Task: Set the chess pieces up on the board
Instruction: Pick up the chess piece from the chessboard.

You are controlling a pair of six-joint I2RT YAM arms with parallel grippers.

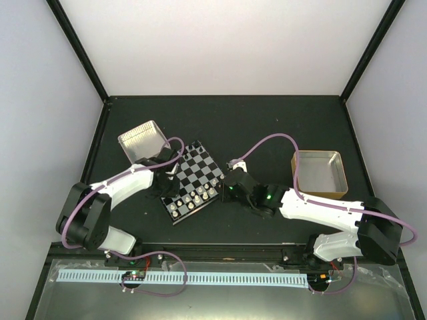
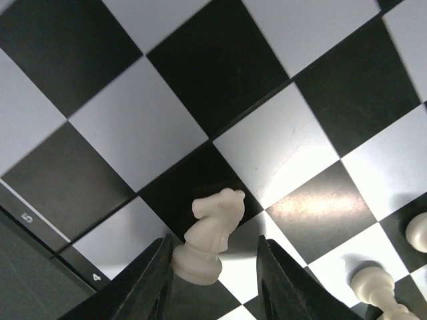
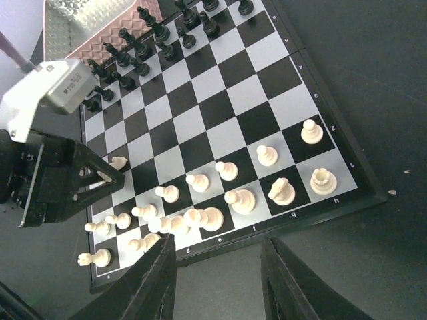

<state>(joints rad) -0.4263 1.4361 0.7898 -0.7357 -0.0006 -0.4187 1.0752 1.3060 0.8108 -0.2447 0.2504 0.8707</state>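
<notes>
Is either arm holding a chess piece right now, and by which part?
No firm hold yet. The left gripper straddles the white knight at its base, one finger touching it, the other apart. The right gripper holds nothing.

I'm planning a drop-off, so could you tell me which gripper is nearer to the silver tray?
Left. The left gripper straddles a white knight on the chessboard near the silver tray; the right gripper hangs beyond the white pieces, across the chessboard from it.
</notes>
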